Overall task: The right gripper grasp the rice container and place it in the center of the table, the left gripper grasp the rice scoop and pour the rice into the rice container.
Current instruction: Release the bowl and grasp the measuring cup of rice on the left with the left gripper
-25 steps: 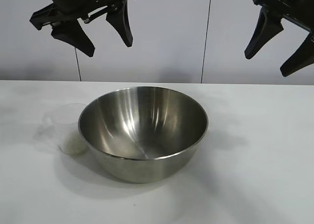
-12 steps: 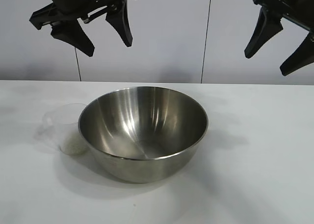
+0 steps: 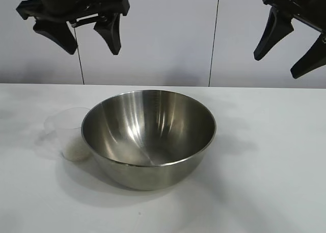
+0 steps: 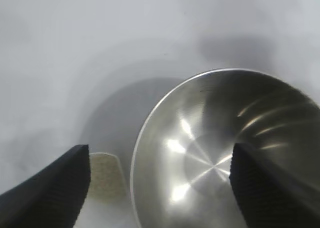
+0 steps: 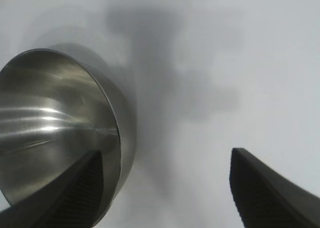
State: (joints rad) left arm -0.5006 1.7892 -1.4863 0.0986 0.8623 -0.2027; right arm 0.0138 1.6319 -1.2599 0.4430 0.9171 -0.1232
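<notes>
The rice container (image 3: 147, 136), a shiny steel bowl, stands in the middle of the white table (image 3: 265, 156) and shows no rice inside. Against its left side sits the rice scoop (image 3: 69, 133), a small clear cup with white rice (image 3: 76, 151) at its bottom. High above the scoop hangs my left gripper (image 3: 89, 45), open and empty. In the left wrist view the left gripper (image 4: 160, 160) frames the bowl (image 4: 220, 158) and the rice-filled scoop (image 4: 104, 174). My right gripper (image 3: 285, 65) hangs open and empty high at the right. In its wrist view the right gripper (image 5: 165, 158) hangs beside the bowl (image 5: 55, 123).
A pale panelled wall (image 3: 173, 34) rises behind the table's far edge. Bare white tabletop stretches to the right of the bowl and in front of it.
My left gripper has moved left, and its fingers now point more straight down. The bowl, the scoop and the right gripper have stayed put.
</notes>
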